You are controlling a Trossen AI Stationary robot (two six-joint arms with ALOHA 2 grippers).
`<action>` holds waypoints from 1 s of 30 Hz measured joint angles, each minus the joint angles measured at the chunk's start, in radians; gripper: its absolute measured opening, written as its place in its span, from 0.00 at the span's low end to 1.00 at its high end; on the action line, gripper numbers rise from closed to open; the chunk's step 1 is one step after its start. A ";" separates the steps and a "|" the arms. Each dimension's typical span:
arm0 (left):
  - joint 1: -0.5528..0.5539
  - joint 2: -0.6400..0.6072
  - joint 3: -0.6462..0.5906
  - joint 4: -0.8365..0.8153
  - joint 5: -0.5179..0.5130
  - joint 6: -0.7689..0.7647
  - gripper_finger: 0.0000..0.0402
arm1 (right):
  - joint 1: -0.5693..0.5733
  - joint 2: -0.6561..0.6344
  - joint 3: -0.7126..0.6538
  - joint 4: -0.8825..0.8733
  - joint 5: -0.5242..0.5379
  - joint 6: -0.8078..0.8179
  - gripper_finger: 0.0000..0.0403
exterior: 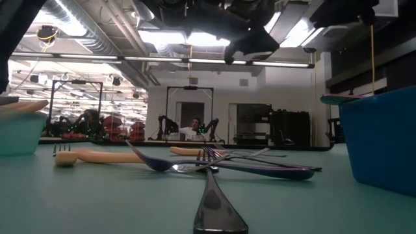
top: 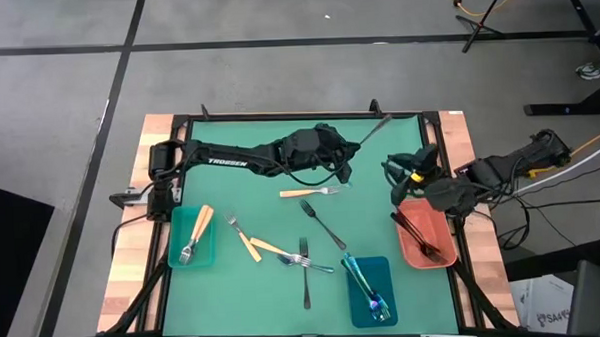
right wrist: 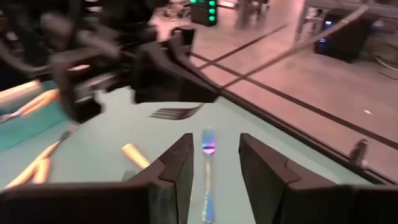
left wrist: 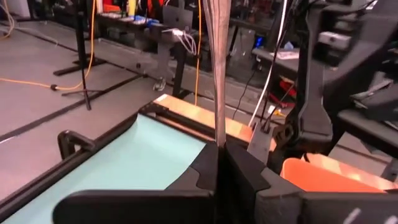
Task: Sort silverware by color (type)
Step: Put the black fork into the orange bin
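High view says roughly halfway: teal tray (top: 173, 259), blue tray (top: 382, 269) and red tray (top: 437, 224) each hold some, several forks (top: 305, 258) lie loose. Left gripper (top: 346, 159) pinches a dark utensil (top: 372, 129); right gripper (top: 399, 181) hangs open, empty.

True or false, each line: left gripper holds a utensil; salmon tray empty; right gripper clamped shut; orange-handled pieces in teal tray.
1. The left gripper is shut on a utensil. True.
2. The salmon tray is empty. False: dark utensils lie in it.
3. The right gripper is clamped shut. False: its fingers stand apart, with an iridescent fork on the mat between them.
4. Orange-handled pieces lie in the teal tray. True.
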 joint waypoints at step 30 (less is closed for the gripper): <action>-0.014 0.000 0.000 0.103 0.026 0.025 0.03 | -0.195 0.000 0.000 0.288 -0.016 -0.028 0.30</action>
